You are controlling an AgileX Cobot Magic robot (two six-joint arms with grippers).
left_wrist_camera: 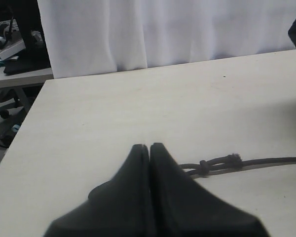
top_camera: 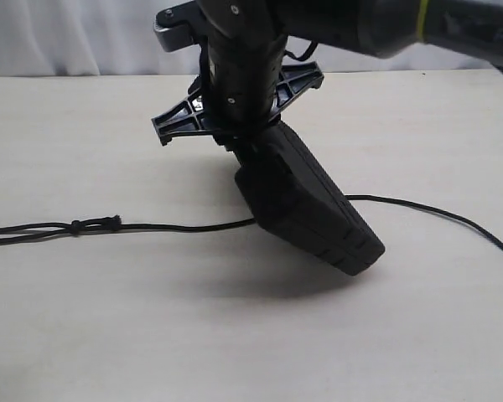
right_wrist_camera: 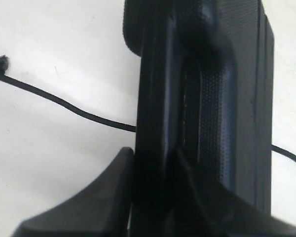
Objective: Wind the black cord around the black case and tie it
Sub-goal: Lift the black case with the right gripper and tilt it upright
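Note:
My right gripper (top_camera: 250, 141) is opening at the handle end of the black case (top_camera: 312, 208) and holds it tilted, with the low far corner near the table. In the right wrist view the fingers (right_wrist_camera: 119, 187) are at the case (right_wrist_camera: 232, 79) along its edge. The black cord (top_camera: 168, 226) lies on the table, runs behind or under the case and comes out on the right. Its knot (top_camera: 77, 226) and doubled strand lie at the left. My left gripper (left_wrist_camera: 149, 147) is shut well above the table with nothing seen between its tips. The cord's knot (left_wrist_camera: 203, 167) lies beside it.
The pale wooden table (top_camera: 109, 134) bears the case's shadow below the raised end. A white curtain (left_wrist_camera: 163, 29) hangs behind the table's far edge. Beyond the table's corner are chairs and clutter (left_wrist_camera: 10, 54). The left gripper is outside the exterior view.

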